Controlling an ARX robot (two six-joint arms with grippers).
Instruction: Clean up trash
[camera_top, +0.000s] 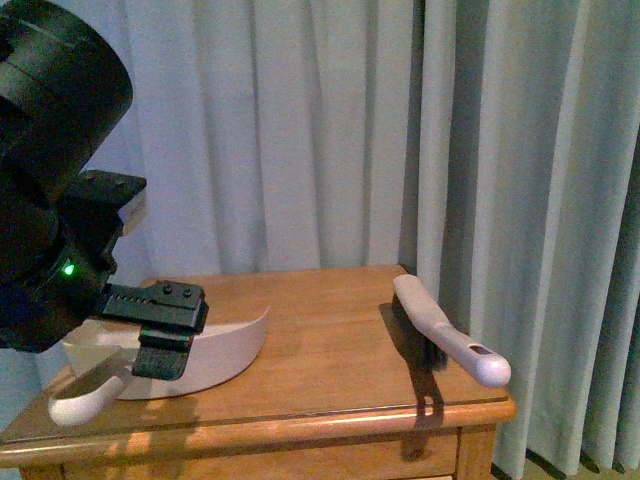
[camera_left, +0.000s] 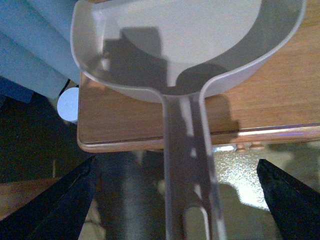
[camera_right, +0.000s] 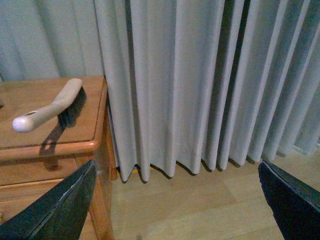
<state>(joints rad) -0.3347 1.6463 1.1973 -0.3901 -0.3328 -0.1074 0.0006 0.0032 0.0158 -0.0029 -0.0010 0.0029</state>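
Observation:
No crumpled white wad of trash shows in any view. The pale dustpan (camera_top: 235, 350) lies at the left of the wooden table (camera_top: 330, 340), its handle (camera_top: 80, 400) sticking out past the front edge. My left gripper (camera_top: 165, 335) is open just above that handle. In the left wrist view the dustpan (camera_left: 175, 40) is empty and its handle (camera_left: 187, 165) runs between the spread jaws of the left gripper (camera_left: 180, 200). My right gripper (camera_right: 175, 200) is open and empty over the floor, right of the table.
The white-handled brush (camera_top: 440, 330) lies at the table's right edge, also in the right wrist view (camera_right: 55, 105). Grey curtains (camera_top: 400, 130) hang close behind and right of the table. A pale round thing (camera_left: 68, 105) shows beside the table's corner; I cannot tell what it is.

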